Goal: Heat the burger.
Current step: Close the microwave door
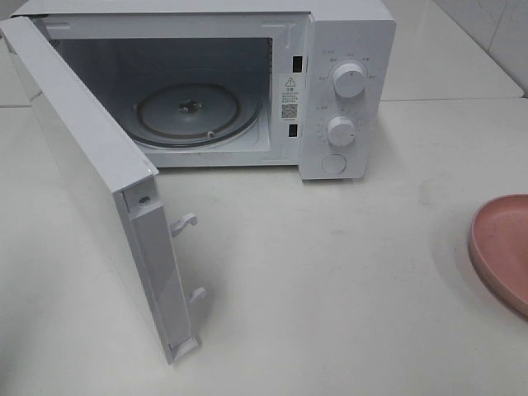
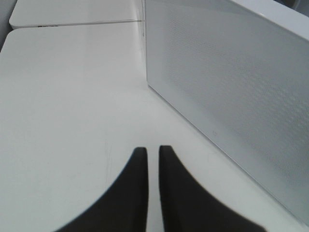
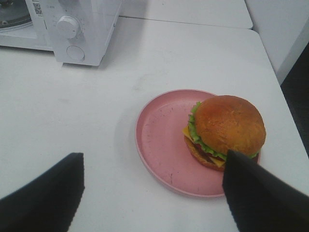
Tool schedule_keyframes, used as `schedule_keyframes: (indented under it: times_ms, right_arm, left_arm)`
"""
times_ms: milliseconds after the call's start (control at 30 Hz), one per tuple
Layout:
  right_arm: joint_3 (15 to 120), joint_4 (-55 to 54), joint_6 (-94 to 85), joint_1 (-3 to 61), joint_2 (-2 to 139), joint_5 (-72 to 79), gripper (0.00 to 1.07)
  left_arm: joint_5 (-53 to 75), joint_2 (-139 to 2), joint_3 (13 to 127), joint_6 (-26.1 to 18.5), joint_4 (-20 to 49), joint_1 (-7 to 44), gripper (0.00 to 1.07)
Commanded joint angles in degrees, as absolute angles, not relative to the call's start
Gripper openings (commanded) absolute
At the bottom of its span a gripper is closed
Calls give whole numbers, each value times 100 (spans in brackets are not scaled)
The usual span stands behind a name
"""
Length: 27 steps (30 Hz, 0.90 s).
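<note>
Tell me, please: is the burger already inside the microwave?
No, the burger sits on the pink plate on the table, and the microwave stands open with only its glass turntable inside.

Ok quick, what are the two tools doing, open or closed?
Left tool: closed, holding nothing, beside the microwave door.
Right tool: open, empty, above the burger.

This looks like a staged kitchen corner in a test room rather than a lived-in home. A white microwave (image 1: 247, 82) with its door (image 1: 91, 181) swung open fills the upper left of the high view, standing on plain white tables (image 1: 330, 289) pushed together. A pink plate (image 1: 503, 247) sits at the right edge, and pale wall tiles (image 1: 495, 33) show at the upper right.
</note>
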<state>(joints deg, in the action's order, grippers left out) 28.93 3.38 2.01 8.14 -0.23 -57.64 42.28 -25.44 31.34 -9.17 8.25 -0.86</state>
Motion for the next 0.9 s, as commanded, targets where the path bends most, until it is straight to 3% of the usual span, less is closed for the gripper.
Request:
schedule_keyframes:
  times_ms: [33, 600, 667, 767, 833, 900]
  right_arm:
    - [2876, 350, 172, 791, -201, -5689, 75]
    - [2876, 350, 178, 791, -201, -5689, 75]
    - [2876, 350, 178, 791, -201, -5689, 75]
    - [2876, 350, 178, 791, -201, -5689, 75]
    - [2876, 350, 178, 791, -201, -5689, 75]
    - [2876, 350, 178, 791, -201, -5689, 75]
  left_arm:
    - [3753, -2813, 3157, -980, 865, -63, 0]
    - [-1186, -4349, 1518, -1369, 865, -63, 0]
    - [-2338, -4916, 1249, -1094, 516, -63, 0]
    - [-2573, -5082, 1203, -940, 355, -63, 0]
    - [-3249, -5730, 1157, -223, -361, -63, 0]
    - [-3363, -5919, 1163, -52, -544, -63, 0]
